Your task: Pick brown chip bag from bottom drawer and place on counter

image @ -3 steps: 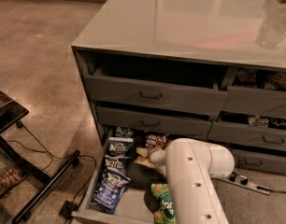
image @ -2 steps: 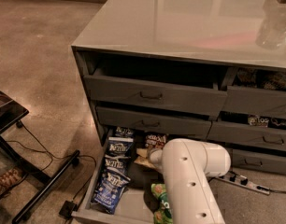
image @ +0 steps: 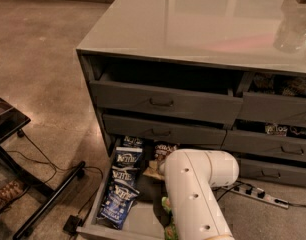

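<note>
— Bag position?
— We log the crinkly brown chip bag with cream bands (image: 165, 150) inside the wide grey metal bottom drawer (image: 100, 196), which is pulled out. It lies toward the back, just beside a column of dark blue Kettle bags (image: 124, 171).
— Gripper?
— Hidden from us behind the rounded white plastic arm link (image: 198, 184), low over the drawer's middle. Jaws: we cannot tell. A green snack bag (image: 166, 204) peeks out at the arm's edge.
— Counter?
— The glossy grey rectangular counter (image: 193, 24) sits well above the bag.
</note>
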You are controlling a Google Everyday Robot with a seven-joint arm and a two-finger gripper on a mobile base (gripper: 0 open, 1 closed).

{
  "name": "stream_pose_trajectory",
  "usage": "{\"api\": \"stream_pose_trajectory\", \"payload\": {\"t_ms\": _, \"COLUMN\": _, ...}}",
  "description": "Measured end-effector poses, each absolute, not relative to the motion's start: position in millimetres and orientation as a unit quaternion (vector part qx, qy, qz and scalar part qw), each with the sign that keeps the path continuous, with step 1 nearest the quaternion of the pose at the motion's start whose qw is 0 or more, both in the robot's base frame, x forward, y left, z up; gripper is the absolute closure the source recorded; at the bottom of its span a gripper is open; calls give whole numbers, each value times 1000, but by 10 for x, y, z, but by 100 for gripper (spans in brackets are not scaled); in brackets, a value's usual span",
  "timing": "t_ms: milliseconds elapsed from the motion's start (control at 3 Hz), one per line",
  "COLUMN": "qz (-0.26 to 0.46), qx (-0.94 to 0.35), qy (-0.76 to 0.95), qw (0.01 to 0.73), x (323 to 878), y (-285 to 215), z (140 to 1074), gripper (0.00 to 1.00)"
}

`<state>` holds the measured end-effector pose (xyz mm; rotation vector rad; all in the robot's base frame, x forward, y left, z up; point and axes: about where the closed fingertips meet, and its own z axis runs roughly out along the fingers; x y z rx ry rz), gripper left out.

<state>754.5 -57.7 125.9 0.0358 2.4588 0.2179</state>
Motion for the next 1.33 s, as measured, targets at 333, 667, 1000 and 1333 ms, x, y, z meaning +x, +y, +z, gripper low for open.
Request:
{"api": "stream_pose_trajectory", "payload": {"t_ms": 333, "qz": 83, "qx": 13, "qy": 940, "qw": 330, "x": 7545, "y": -575, "z": 1256, "gripper": 43}}
{"api": "stream_pose_trajectory", "payload": {"t_ms": 667, "qz": 83, "qx": 13, "qy": 940, "qw": 330, "x": 7545, "y": -575, "z": 1256, "gripper": 65}}
{"api": "stream_pose_trajectory", "payload": {"t_ms": 1000, "qz": 83, "qx": 13, "qy": 940, "qw": 331, "x": 7539, "y": -577, "z": 1286, "gripper": 88}}
{"api": "stream_pose_trajectory", "payload": {"t_ms": 1333, "qz": 85, "qx": 17, "qy": 933, "qw": 348, "x": 7463, "y": -675, "z": 1515, "gripper": 100}}
